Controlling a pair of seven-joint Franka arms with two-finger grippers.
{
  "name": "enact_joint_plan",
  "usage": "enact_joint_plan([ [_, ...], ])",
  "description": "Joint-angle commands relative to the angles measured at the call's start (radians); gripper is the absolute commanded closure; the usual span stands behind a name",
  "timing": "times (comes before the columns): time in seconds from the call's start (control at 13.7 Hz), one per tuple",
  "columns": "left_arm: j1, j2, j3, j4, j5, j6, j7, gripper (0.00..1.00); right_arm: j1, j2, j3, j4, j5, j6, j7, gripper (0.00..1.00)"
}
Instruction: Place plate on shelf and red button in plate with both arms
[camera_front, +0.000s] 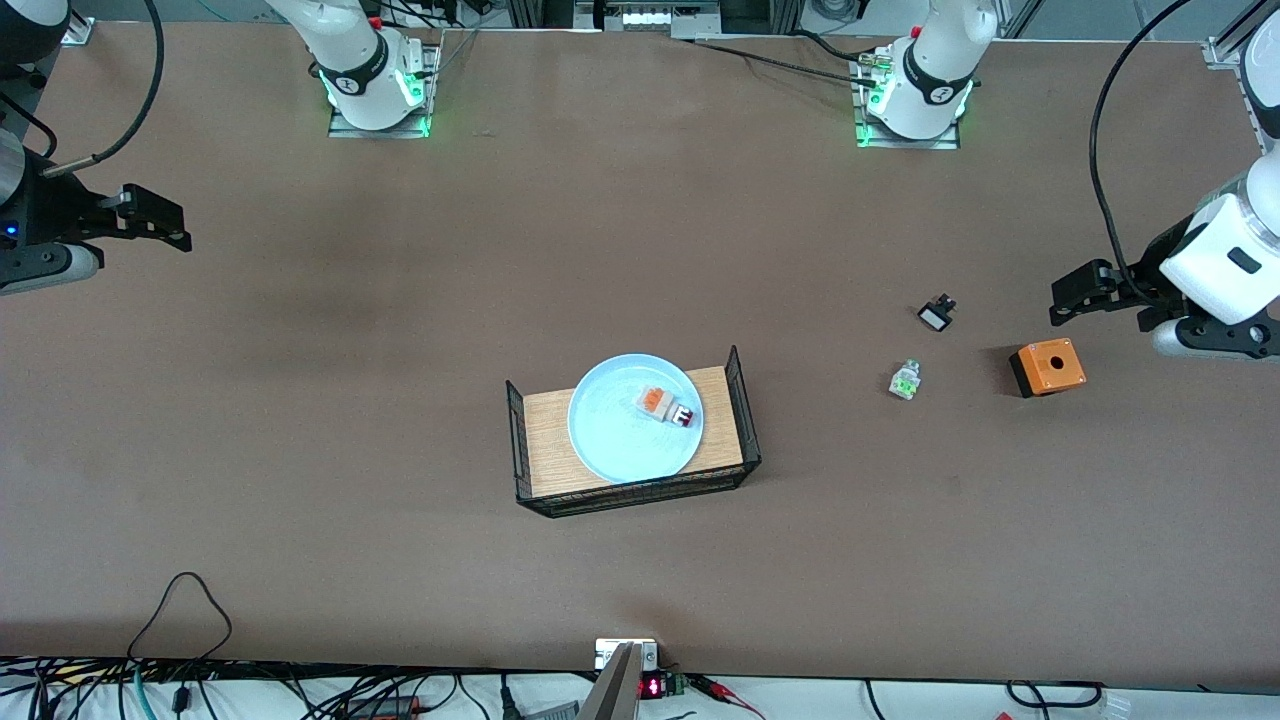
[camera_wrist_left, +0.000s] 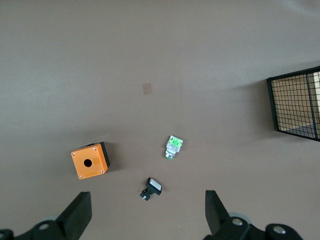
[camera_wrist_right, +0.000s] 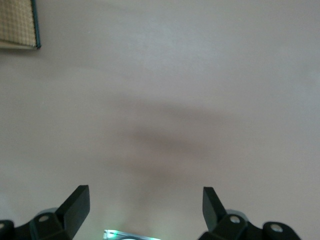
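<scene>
Pale-blue plate (camera_front: 620, 440) carries red button (camera_front: 668, 406) — white, orange, dark-red cap — left pincer (camera_wrist_left: 146, 212), right pincer (camera_wrist_right: 145, 207) both spread

Two white arm bases are being shown on grey metal plates, each ringed with a black band and lit by green lights. Black cables are being trailed from both arms. The left gripper (camera_front: 1075, 297) and right gripper (camera_front: 160, 220) are being seen as black, with flat dark fingers (camera_wrist_left: 79, 215) and round silver screws.
</scene>
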Motion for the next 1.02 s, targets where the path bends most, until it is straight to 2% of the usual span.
enact_joint_plan([
  [0.0, -0.003, -0.023, 0.009, -0.011, -0.009, -0.004, -0.011, 0.00, -0.004, -0.018, 0.011, 0.002, -0.001, -0.028, 0.139, 0.00],
  [0.95, 0.005, -0.023, 0.019, -0.008, -0.022, -0.005, -0.009, 0.00, -0.006, -0.017, 0.013, 0.012, 0.005, -0.047, 0.143, 0.00],
])
